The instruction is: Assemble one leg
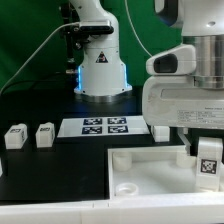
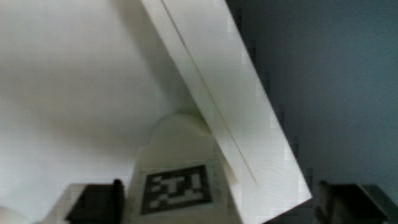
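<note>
- Your end effector [image 1: 207, 163] is closing on one leg [image 1: 208, 166] at the tray's [image 1: 140, 170] right edge in the exterior view.
- Step in hand: gripping the leg; next, align it upright over a socket.

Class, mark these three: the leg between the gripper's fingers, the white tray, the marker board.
leg [image 1: 207, 166]: exterior view, its tagged face.
white tray [image 1: 135, 170]: exterior view, bare floor inside the rim.
marker board [image 1: 106, 126]: exterior view, middle among the tags.

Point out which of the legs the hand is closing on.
The leg at the exterior view's right, between the hand's open fingers in the tray; the others rest on the table.
</note>
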`<state>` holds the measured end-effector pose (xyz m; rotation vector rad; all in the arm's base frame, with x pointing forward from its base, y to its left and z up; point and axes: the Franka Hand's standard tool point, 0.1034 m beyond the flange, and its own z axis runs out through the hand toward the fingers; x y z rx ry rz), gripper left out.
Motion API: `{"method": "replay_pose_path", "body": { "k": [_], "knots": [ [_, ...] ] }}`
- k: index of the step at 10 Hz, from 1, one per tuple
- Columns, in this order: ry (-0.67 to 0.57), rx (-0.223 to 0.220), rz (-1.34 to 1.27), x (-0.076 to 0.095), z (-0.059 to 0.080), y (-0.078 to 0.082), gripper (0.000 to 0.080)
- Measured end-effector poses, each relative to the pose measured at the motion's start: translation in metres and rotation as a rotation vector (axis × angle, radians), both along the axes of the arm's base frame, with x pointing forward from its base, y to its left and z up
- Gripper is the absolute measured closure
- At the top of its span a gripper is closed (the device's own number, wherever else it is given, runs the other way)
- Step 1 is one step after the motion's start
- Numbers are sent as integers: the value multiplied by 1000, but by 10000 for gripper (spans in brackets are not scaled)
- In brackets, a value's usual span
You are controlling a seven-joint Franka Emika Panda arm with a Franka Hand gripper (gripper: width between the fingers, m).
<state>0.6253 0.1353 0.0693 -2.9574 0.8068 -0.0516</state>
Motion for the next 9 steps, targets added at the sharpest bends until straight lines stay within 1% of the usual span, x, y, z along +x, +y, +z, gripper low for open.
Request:
{"method": "replay_pose_path", "body": {
  "k": [1,3,4,6,7,8,9],
  "knots": [
    [19,7,-136,-3,-2,-2,495],
    [29,12,-256,-3,-2,-4,498],
    [34,30,-365,-1,0,-6,499],
    [43,87,-646,1,-3,-6,499],
    [38,133,-832,2,-4,-7,500],
    [33,200,-1021,3,-4,-8,501],
    [27,227,-1070,3,-5,-7,501]
  ]
}}
